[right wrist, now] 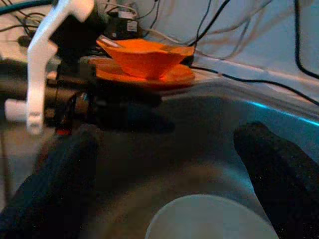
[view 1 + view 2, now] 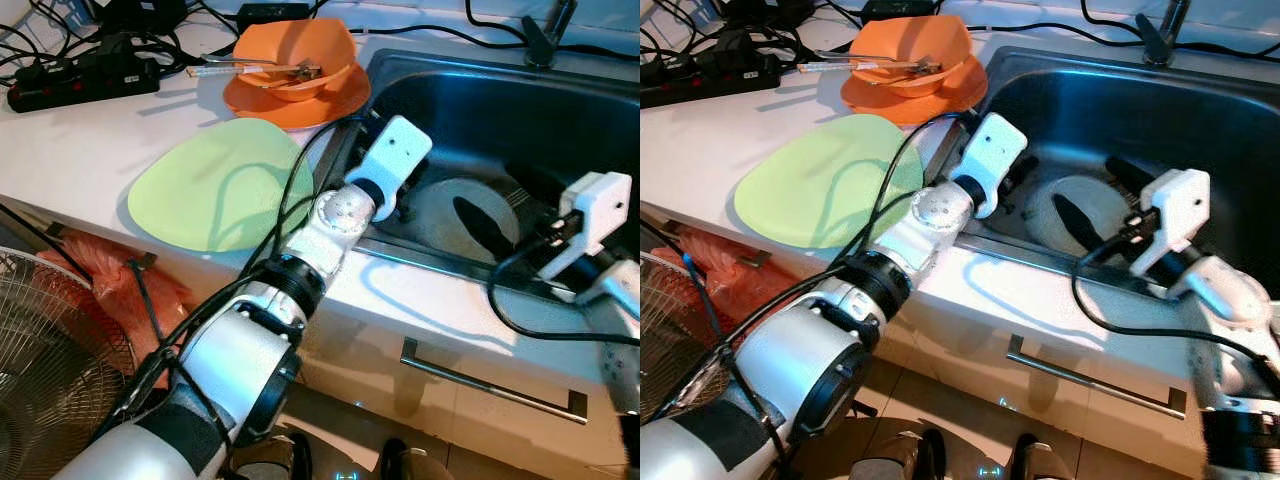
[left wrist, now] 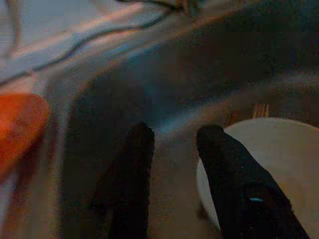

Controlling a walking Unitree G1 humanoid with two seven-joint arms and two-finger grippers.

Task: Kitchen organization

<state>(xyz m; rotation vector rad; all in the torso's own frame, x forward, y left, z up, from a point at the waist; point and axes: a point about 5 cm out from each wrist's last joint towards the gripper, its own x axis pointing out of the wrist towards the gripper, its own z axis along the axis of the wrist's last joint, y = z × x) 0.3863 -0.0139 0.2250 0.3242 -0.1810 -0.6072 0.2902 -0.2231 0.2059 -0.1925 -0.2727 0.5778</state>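
Note:
A white plate (image 2: 440, 203) lies on the bottom of the steel sink (image 2: 470, 110). My left gripper (image 3: 174, 132) reaches in over the sink's left edge. It is open, with one finger above the plate's rim (image 3: 279, 159) and nothing between the fingers. From the right, my right gripper (image 1: 167, 139) hangs low over the same plate (image 1: 209, 219), open wide and holding nothing. On the white counter to the left lies a light green plate (image 2: 220, 185). Behind it an orange bowl (image 2: 290, 45) with utensils (image 2: 260, 68) stands on an orange plate (image 2: 320, 105).
A black power strip (image 2: 80, 80) and cables lie at the counter's back left. The faucet (image 2: 545, 35) stands behind the sink. Below the counter are a fan (image 2: 50, 370), a red bag (image 2: 110, 285) and a drawer handle (image 2: 490, 385).

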